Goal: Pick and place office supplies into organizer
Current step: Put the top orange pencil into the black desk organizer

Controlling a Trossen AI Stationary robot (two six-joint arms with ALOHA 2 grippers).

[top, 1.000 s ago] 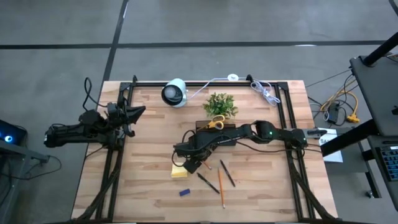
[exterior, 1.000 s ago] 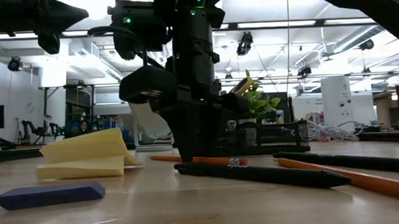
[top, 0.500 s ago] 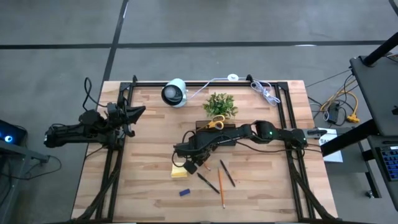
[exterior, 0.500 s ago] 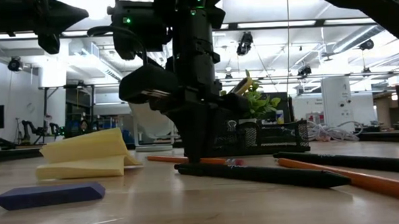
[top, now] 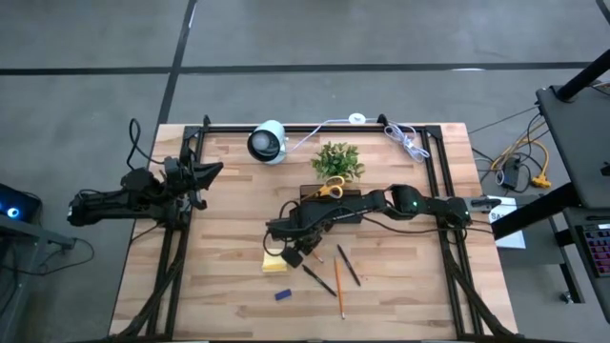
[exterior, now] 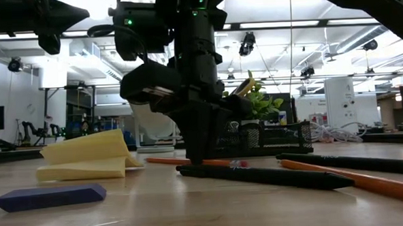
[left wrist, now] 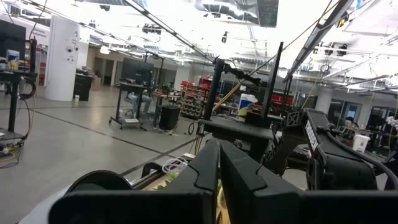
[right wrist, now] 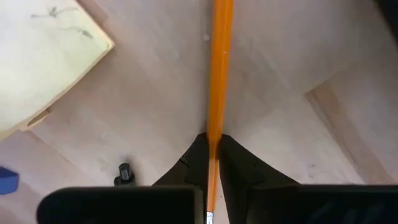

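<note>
A pale wooden worktop [top: 229, 210] with black frame rails. At its left edge waits the left gripper [top: 212, 171], fingers closed on nothing. The square yellow sticky-note pad [top: 274, 262] lies just beside the right gripper [right wrist: 212, 144], whose fingers pinch a thin orange pencil [right wrist: 219, 68] lying on the wood, near the black rectangular mesh organizer [exterior: 267, 137].

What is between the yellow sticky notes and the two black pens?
The right end effector, shut on an orange pencil, shows there in the high view.

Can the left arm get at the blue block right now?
Probably yes. The left gripper is shut and parked above the left part of the table, far from the blue block near the front; nothing blocks the path, and it looks within reach.
</note>
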